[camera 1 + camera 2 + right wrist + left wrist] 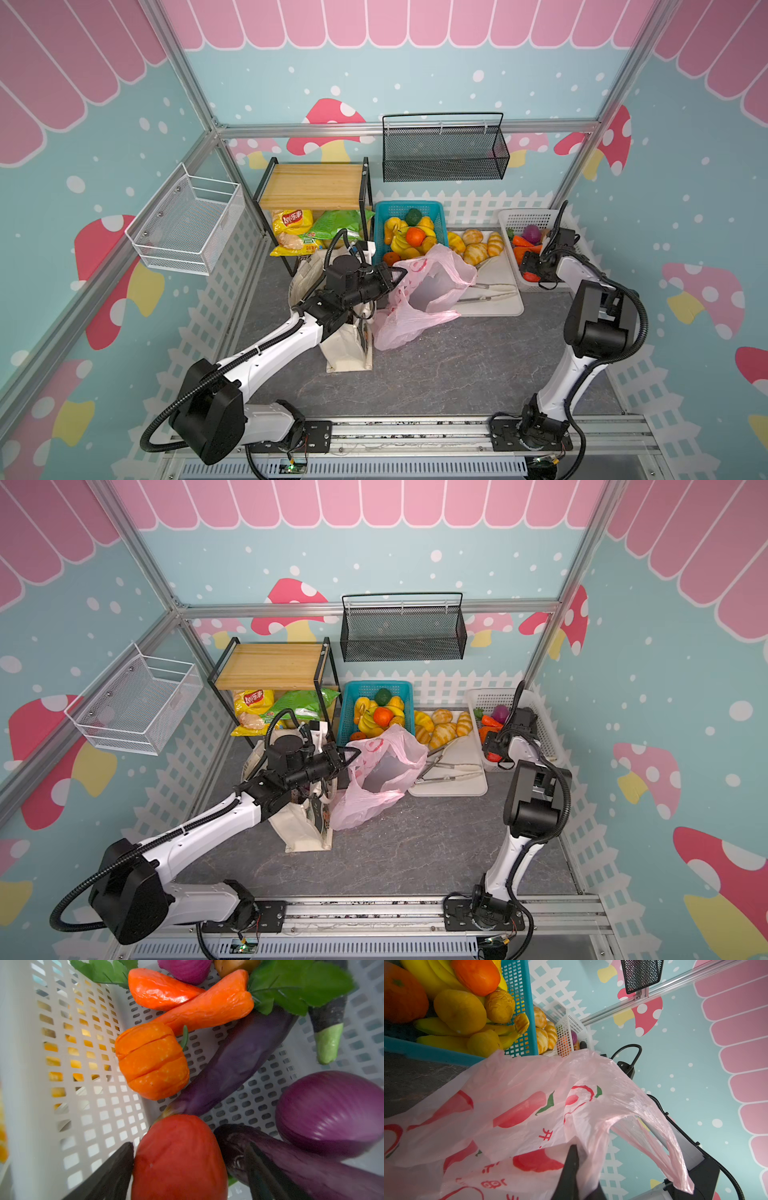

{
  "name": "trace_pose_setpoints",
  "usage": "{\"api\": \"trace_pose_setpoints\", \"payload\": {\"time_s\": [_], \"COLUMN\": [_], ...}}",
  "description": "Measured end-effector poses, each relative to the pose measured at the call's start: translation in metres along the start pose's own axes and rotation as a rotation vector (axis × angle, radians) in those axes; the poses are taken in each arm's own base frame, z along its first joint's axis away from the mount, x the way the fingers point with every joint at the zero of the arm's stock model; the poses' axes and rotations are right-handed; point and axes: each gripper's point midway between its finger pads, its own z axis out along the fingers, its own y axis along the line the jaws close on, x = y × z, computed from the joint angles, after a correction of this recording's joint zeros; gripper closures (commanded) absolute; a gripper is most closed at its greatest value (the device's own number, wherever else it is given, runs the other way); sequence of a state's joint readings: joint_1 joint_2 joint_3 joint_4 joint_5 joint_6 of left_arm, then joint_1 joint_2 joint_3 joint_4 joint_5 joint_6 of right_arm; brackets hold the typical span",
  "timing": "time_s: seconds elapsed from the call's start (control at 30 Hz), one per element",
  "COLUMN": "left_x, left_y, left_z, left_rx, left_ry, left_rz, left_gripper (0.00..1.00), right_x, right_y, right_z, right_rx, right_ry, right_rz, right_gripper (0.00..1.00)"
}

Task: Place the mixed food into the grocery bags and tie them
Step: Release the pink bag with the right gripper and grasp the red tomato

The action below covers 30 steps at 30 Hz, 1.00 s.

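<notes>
**Pink bag** (424, 299): slumped on table (457, 365), mouth up, directly ahead of left gripper (399, 275). That gripper is clamped tight on the bag's rim film, holding the mouth open. **Cream tote** (347, 353): under the left forearm, behind that gripper; interior blocked by arm.

**White basket** (512, 217): right gripper (189, 1145) is down inside it, jaws spread wide, nothing gripped yet.

**Red tomato** (178, 1157): sits btwn the right fingers, straight ahead of the palm. One finger (116, 1172) is at its side, contact uncertain. Opp. finger (259, 1178) stands off w/ a gap, overlapping an eggplant (322, 1174). Tomato approx. round, slightly longer along finger direction. Judged: no re-aiming needed, only closing. Right arm is the near one; left is well apart and occupied.

**Orange pumpkin** (151, 1061): beyond the tomato, further ahead of the fingertips, beside the basket wall.

**Not verifiable:** tomato's near end is cut off at frame edge; in both top views the gripper covers most of it. Bag contents unclear through film. Purple grape-print packet, pale yellow packet: not located in any view.
</notes>
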<state>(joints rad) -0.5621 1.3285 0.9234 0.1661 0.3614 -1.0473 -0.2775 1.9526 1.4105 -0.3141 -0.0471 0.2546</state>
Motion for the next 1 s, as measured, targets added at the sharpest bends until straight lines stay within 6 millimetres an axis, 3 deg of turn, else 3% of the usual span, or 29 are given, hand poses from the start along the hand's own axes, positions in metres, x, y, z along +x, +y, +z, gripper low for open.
{"api": "trace_pose_setpoints", "payload": {"time_s": [0.2, 0.4, 0.5, 0.6, 0.8, 0.9, 1.0], "left_x": [0.002, 0.002, 0.002, 0.002, 0.002, 0.002, 0.002], "left_y": [0.003, 0.004, 0.004, 0.004, 0.004, 0.004, 0.004], "left_z": [0.003, 0.004, 0.004, 0.004, 0.004, 0.004, 0.004], "left_rx": [-0.003, -0.002, -0.003, -0.003, -0.002, -0.002, -0.002], "left_ry": [0.012, 0.013, 0.014, 0.014, 0.013, 0.013, 0.013], "left_rz": [-0.008, -0.008, -0.008, -0.009, -0.008, -0.007, -0.007], "left_gripper": [1.0, 1.0, 1.0, 1.0, 1.0, 1.0, 1.0], "right_x": [0.002, 0.003, 0.001, -0.002, -0.012, 0.006, 0.037], "right_y": [0.001, 0.008, 0.011, 0.015, 0.034, 0.055, 0.086], "right_z": [0.014, 0.013, 0.003, -0.027, -0.116, -0.147, -0.17], "right_rx": [-0.037, -0.076, -0.09, -0.109, -0.211, -0.302, -0.411], "right_ry": [0.008, 0.012, -0.001, -0.052, -0.254, -0.3, -0.289], "right_rz": [0.019, 0.032, 0.033, 0.04, 0.053, 0.042, -0.006], "right_gripper": [0.26, 0.44, 0.49, 0.52, 0.56, 0.55, 0.55]}}
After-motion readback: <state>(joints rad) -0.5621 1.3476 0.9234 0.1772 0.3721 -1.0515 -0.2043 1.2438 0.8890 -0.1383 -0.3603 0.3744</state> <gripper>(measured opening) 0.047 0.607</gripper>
